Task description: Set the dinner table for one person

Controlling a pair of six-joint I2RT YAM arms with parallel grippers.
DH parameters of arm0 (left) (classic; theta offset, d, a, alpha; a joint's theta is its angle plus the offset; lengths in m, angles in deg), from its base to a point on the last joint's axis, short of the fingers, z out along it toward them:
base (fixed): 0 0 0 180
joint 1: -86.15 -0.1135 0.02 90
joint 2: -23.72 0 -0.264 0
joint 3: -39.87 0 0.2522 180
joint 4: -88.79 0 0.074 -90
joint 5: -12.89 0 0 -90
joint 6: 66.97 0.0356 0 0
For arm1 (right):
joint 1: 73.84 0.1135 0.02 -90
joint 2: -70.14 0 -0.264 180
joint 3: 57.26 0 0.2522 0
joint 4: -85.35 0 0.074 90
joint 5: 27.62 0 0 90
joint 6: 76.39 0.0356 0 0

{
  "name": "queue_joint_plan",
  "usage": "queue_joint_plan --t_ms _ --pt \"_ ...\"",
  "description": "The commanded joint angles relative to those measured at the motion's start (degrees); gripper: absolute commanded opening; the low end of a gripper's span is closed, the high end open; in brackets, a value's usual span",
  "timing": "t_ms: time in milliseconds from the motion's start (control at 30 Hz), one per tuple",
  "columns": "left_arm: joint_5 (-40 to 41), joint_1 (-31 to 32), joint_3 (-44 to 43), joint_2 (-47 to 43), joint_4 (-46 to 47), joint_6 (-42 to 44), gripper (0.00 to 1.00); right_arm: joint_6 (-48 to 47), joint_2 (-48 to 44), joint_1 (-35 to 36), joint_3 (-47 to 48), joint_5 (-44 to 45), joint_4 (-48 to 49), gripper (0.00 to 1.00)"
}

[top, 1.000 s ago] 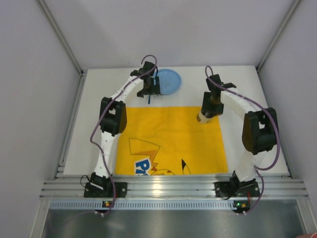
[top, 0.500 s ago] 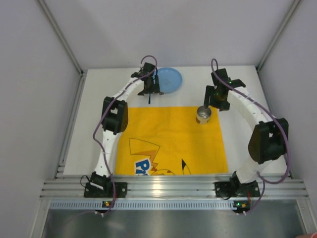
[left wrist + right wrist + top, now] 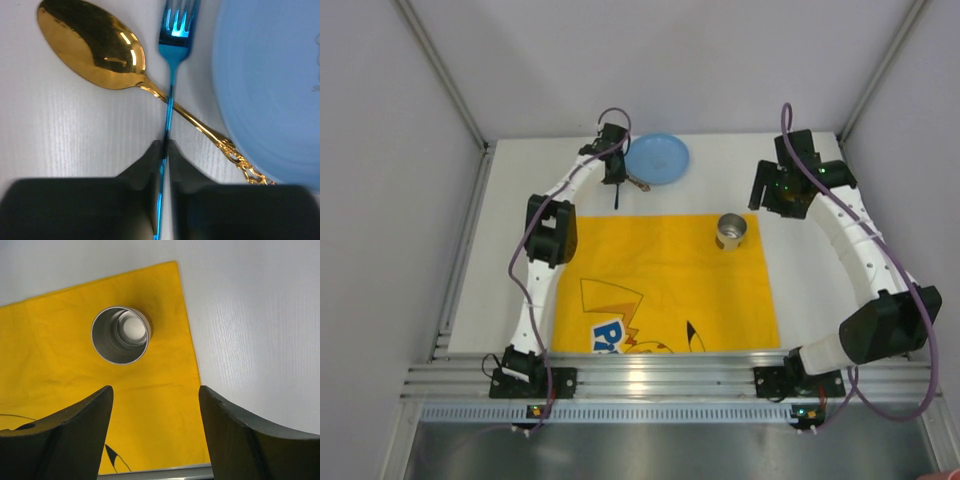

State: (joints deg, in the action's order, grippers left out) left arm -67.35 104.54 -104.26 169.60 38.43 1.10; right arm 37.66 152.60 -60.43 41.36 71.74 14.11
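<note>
Pinching the fork (image 3: 175,36), left jaws leave much of its handle in view.

The white matte worktop (image 3: 505,190) carries a yellow cartoon-printed placemat (image 3: 660,270) that lies flat across its middle and near part, reaching the silver rails (image 3: 670,378) at the near edge. A light blue plate (image 3: 657,158) sits on the bare surface beyond the placemat's far edge, apart from it. Just left of the plate lies a gold spoon (image 3: 95,47), its ornate handle end running to the plate's rim. A blue fork (image 3: 172,55) crosses over the spoon's handle, tines beside the plate.
</note>
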Motion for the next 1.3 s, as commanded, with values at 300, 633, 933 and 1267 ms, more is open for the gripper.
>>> queue_joint_plan --t_ms 300,633,933,1267 --pt "-9.1 -1.7 -2.2 -6.7 2.9 -4.3 0.00 -3.2 11.6 -1.6 17.9 -13.0 2.4 0.80" --pt "-13.4 -2.4 10.5 -32.9 5.6 -10.6 0.00 18.8 35.0 -2.2 26.6 -39.1 30.1 0.86" --pt "-10.3 -1.6 28.0 -53.6 -0.1 -10.1 0.00 33.9 56.8 -0.7 46.0 -37.5 36.4 0.80" --pt "-5.6 -1.3 43.0 -70.1 -5.4 -12.5 0.00 36.7 62.6 0.7 43.8 -30.3 35.8 0.75"
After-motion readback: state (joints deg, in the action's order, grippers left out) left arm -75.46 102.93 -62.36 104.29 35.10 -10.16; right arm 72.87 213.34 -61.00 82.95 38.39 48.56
